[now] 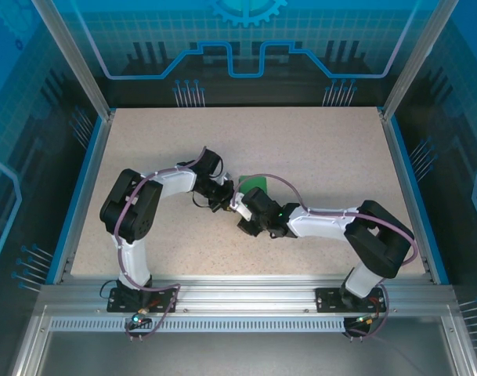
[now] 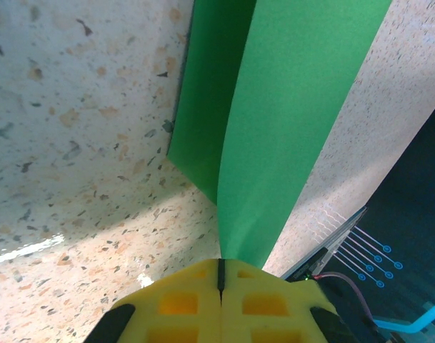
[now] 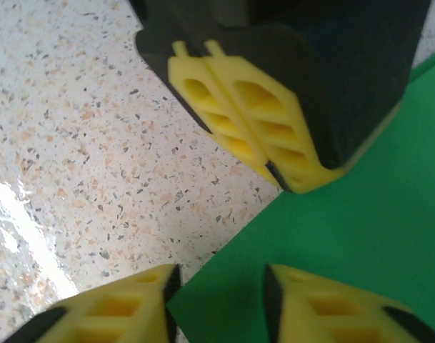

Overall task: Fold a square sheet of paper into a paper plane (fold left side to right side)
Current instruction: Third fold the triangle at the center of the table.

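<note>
On table (image 1: 324, 157) centre, speckled beige, blue-lit walls (image 1: 238, 47) round it: square sheet of paper (image 1: 256, 183), mostly hidden under wrists from top. L cam: left gripper (image 2: 221, 275) clamped on sheet's raised fold. R cam: right gripper (image 3: 221, 282) fingers apart astride sheet's corner.

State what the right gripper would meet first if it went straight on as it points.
Probably the green paper sheet, its edge between the right gripper's open jaws; next the left gripper pinching it. Depth unclear.
</note>
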Controlling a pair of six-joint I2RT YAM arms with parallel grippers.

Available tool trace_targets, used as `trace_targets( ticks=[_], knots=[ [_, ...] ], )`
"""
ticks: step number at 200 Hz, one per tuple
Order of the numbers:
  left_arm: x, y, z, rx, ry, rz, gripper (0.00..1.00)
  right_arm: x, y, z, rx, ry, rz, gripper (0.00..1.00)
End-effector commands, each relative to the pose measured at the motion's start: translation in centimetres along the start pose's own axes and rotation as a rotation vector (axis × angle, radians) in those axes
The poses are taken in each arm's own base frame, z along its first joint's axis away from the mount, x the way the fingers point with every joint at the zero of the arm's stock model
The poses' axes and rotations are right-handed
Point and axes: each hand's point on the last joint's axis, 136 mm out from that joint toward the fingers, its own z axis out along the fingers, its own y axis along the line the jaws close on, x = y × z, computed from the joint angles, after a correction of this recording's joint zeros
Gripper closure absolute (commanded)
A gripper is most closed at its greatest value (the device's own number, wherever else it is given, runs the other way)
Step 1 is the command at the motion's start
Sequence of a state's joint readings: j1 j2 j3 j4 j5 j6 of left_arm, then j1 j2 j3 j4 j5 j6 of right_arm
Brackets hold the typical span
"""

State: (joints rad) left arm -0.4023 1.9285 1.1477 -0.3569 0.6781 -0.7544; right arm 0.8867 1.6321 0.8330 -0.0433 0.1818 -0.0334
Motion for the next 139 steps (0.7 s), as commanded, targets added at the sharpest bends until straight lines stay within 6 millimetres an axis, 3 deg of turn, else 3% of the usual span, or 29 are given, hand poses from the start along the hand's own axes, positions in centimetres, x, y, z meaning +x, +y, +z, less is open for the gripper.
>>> trace_targets(
  ticks=[1,22,45,56,69,105,139],
  knots=[
    [0.9,-0.8,-0.5,0.022,0.021,-0.008,1.00,-0.5,-0.4,-0.3,-0.011,-0.002,0.013,0.74],
    [0.7,-1.0,-1.1,0.029,0.009,0.002,1.00,0.1,-0.3,-0.5,-0.046,0.012,0.028,0.87],
    [0.2,-1.3,-2.6,0.041,-0.020,0.020,0.84,0.5,0.0,-0.7,-0.106,0.021,0.059,0.99],
    [0.0,-1.4,-3.4,0.042,-0.034,0.034,0.74,0.6,0.2,-0.8,-0.138,0.023,0.075,1.00],
    [-0.3,-1.7,-4.4,0.047,-0.055,0.053,0.69,0.5,0.2,-0.8,-0.168,0.018,0.102,1.00],
    [-1.7,-2.4,-5.5,0.030,-0.085,0.109,0.71,0.3,0.7,-0.7,-0.272,0.013,0.180,1.00],
    [-3.1,-3.6,-3.6,0.022,-0.049,0.161,0.78,0.4,0.7,-0.2,-0.330,0.021,0.243,1.00]
  ],
)
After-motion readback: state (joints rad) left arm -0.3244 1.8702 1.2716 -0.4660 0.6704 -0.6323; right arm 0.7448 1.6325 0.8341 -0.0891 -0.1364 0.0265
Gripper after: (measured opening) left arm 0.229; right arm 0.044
